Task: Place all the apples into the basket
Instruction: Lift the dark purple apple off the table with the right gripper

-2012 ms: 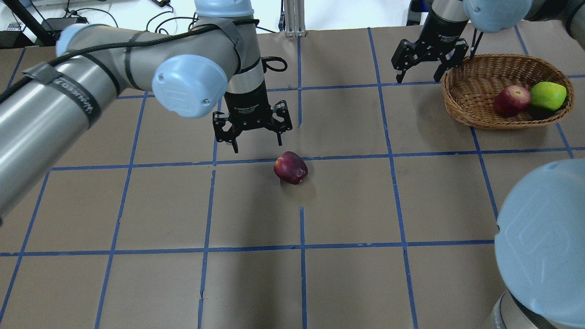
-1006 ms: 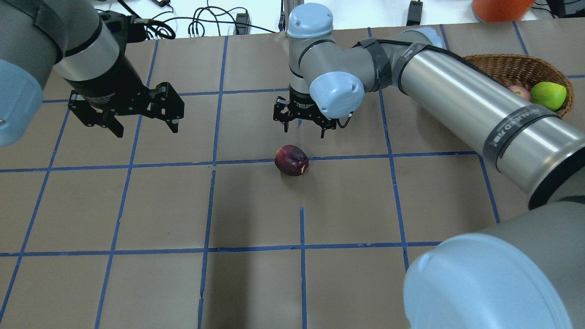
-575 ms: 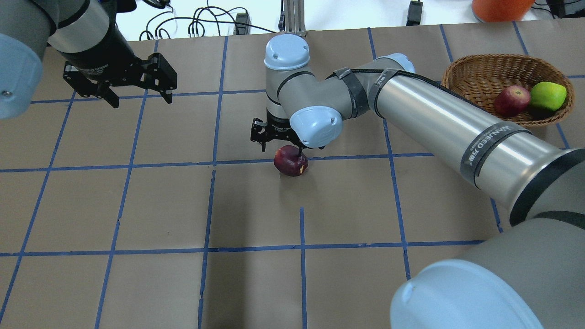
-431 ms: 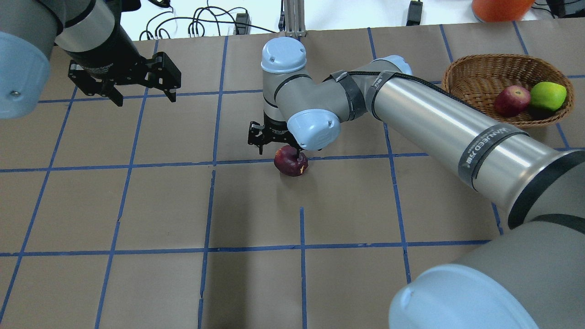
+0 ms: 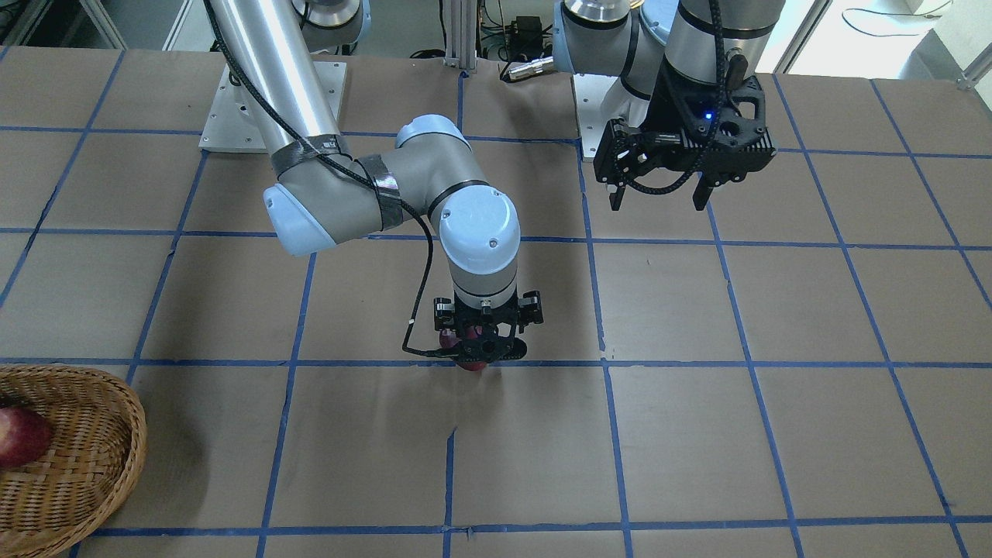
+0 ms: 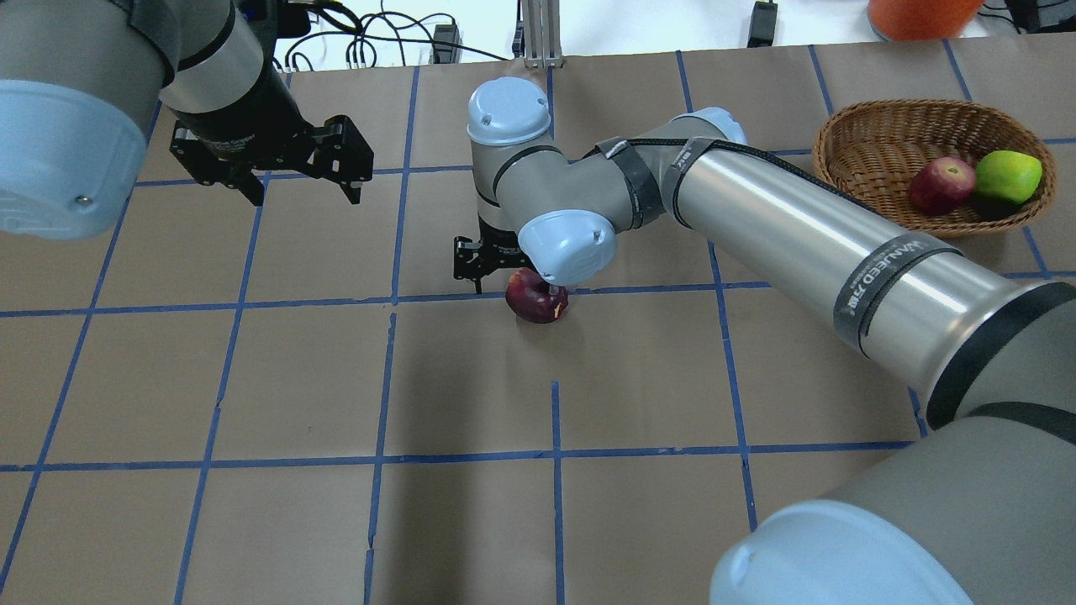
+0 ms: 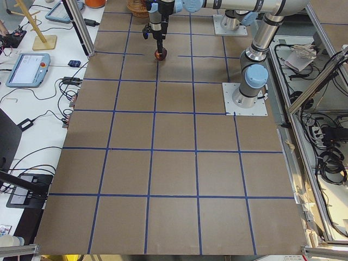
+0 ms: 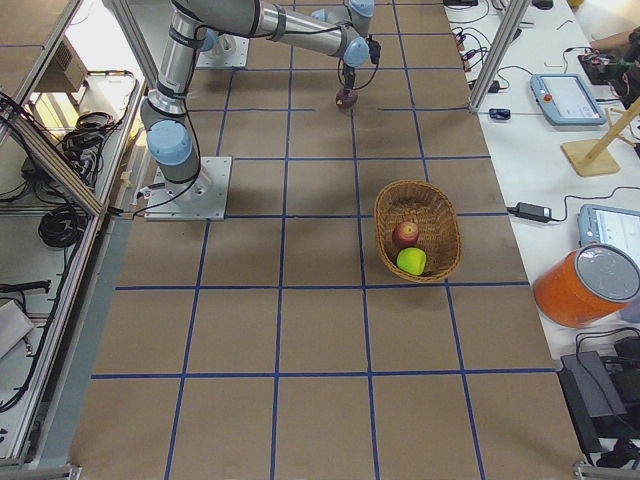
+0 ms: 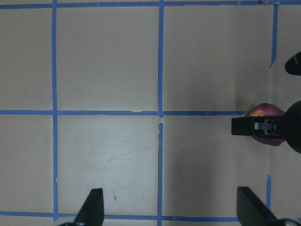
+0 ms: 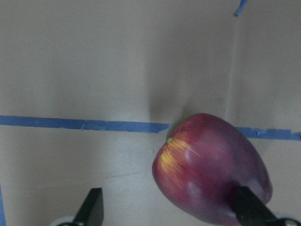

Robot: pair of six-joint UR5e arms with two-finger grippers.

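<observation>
Overhead exterior, right gripper (image 6: 513,281): low, vertical, jaws spread above maroon apple (image 6: 538,301).
Left gripper (image 6: 304,186): I see it raised, agape.

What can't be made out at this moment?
- Front-facing view: maroon apple mostly hidden behind the right hand.
- Overhead view: the right arm's wrist covers that hand's other finger, so contact is unclear.
- Front-facing view: basket cut by the frame edge; green apple not shown there.
</observation>
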